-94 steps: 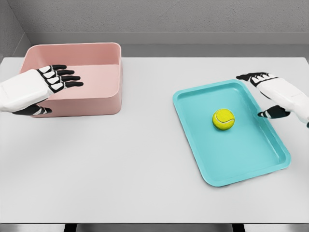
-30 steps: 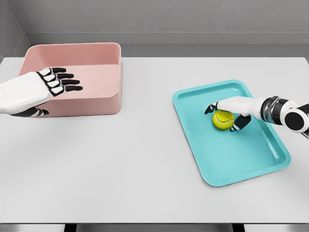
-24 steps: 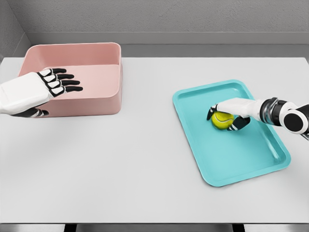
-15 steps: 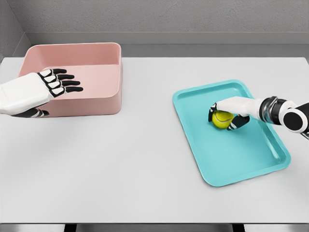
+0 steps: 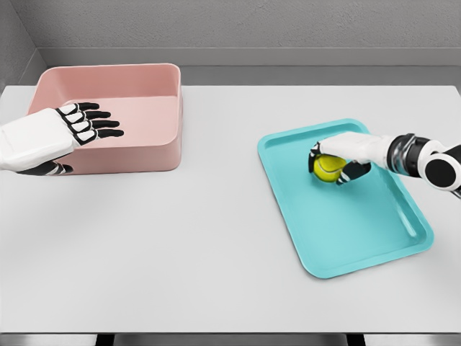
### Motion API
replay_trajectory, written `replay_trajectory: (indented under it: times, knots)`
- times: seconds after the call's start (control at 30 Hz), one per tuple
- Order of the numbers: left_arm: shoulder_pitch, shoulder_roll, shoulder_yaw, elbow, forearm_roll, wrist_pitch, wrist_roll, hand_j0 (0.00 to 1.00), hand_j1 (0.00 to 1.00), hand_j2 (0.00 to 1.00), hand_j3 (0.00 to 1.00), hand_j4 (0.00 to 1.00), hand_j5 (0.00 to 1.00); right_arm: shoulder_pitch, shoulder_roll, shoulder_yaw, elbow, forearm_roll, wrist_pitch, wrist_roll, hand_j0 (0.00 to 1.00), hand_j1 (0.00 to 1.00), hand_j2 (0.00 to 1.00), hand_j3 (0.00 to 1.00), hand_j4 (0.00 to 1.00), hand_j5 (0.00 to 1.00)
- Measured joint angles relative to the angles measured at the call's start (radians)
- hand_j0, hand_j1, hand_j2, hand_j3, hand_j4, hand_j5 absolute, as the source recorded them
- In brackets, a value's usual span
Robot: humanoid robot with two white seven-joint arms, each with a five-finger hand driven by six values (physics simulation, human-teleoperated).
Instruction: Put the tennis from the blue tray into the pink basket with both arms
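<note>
A: Tennis ball (image 5: 328, 167) first, since that's the job. Where do you have it?

B: I see it over the blue tray (image 5: 360, 231), in the upper part, toward the tray's far edge. My right hand (image 5: 344, 157) is wrapped around it: the white back of the hand covers the top, the dark fingers (image 5: 315, 153) curl down on the left side of the ball and the thumb closes in from the right. So the right hand is grasping the ball. I cannot tell whether the ball is resting on the tray floor or just clear of it.

A: And the arm behind it?

B: The right arm comes in from the right edge, low and nearly level, across the tray's right rim.

A: What about the other side?

B: My left hand (image 5: 68, 130) is over at the pink basket (image 5: 155, 79), which sits on the far left of the white table (image 5: 216, 238), well apart from the tray. The hand is flat, palm down, with the fingers stretched out straight and released, holding nothing. In my view the fingertips overlap the basket's inside floor, pointing right.

A: Anything inside the basket?

B: I see only its pink floor and walls.
</note>
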Motion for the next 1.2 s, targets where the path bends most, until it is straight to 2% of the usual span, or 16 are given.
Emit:
replay_trajectory:
  times: [0.17,0.47,0.8,1.2]
  knots:
    - [0.000,0.003,0.000,0.000,0.000,0.000,0.000,1.00,1.00,1.00,1.00,1.00,1.00,-0.020,0.010,-0.004,-0.035,-0.001,-0.010,0.000,0.52,0.52,0.52,0.52,0.52,0.52]
    - [0.000,0.003,0.008,0.001,-0.001,0.000,0.000,1.00,1.00,1.00,1.00,1.00,1.00,-0.044,0.034,-0.005,-0.046,-0.001,-0.075,0.000,0.52,0.52,0.52,0.52,0.52,0.52]
    - [0.000,-0.008,0.010,0.002,-0.009,0.000,0.000,1.00,1.00,1.00,1.00,1.00,1.00,-0.083,0.103,0.002,-0.046,-0.002,-0.175,0.000,0.52,0.52,0.52,0.52,0.52,0.52]
    - [0.000,-0.010,0.012,0.002,-0.010,0.000,0.000,1.00,1.00,1.00,1.00,1.00,1.00,-0.114,0.194,0.041,-0.046,-0.002,-0.227,0.000,0.53,0.53,0.53,0.53,0.53,0.53]
